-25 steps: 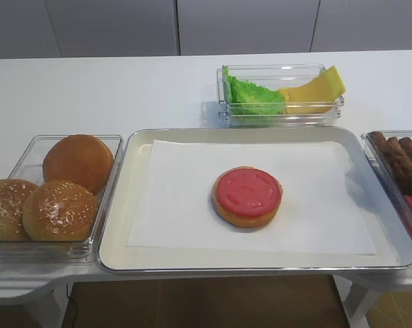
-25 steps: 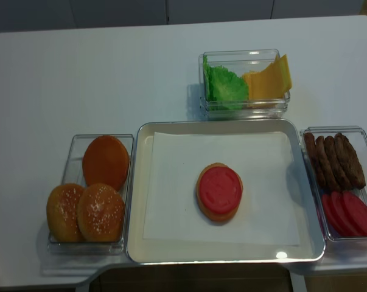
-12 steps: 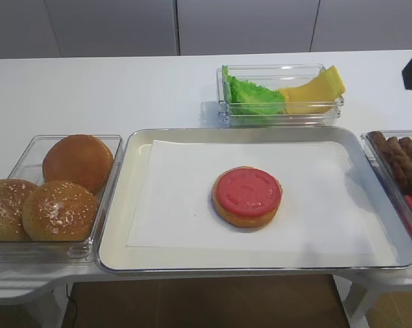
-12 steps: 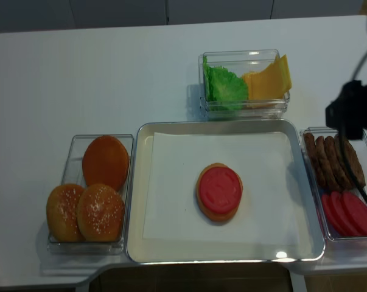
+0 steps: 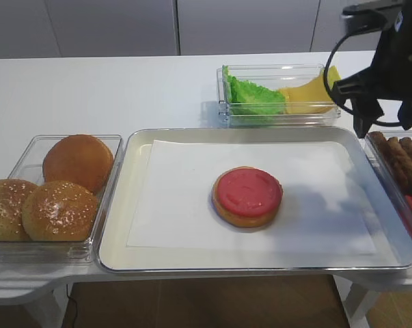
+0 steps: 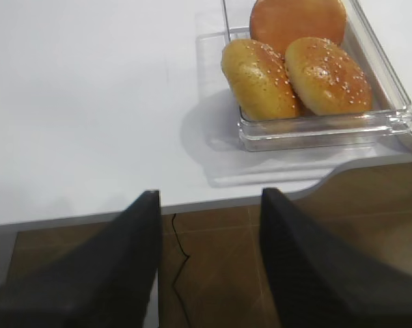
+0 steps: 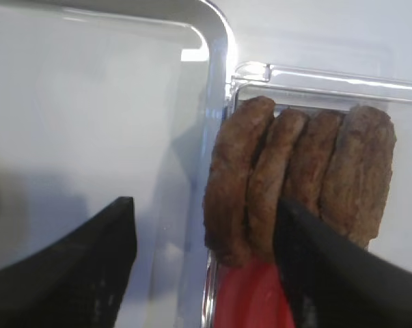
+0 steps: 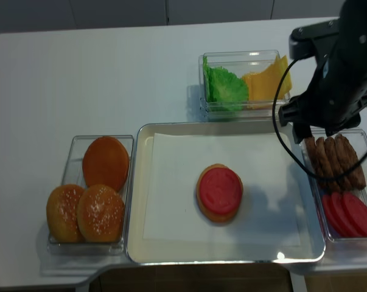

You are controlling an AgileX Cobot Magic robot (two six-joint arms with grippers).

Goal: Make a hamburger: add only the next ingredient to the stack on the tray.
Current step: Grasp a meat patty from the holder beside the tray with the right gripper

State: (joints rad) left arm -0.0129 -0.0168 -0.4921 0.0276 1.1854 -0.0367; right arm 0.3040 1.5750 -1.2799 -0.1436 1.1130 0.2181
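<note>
Hovering with jaws spread and empty, the right gripper [image 7: 202, 263] straddles the nearest meat patty [image 7: 233, 181] — standing on edge in its tub [image 8: 310, 131] (right of the tray [image 8: 134, 201]), directly ahead, its flat faces paralleling the fingers.

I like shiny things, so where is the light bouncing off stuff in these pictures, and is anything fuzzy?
Exterior high realsense view: a bright glint sits on the tray rim near its front right corner. Right wrist view: glare whitens the tray's curved corner and the tub edge; the dark jaws close to the lens look fuzzy, the meat patties fairly sharp. Left wrist view: the jaws are blurred too.
</note>
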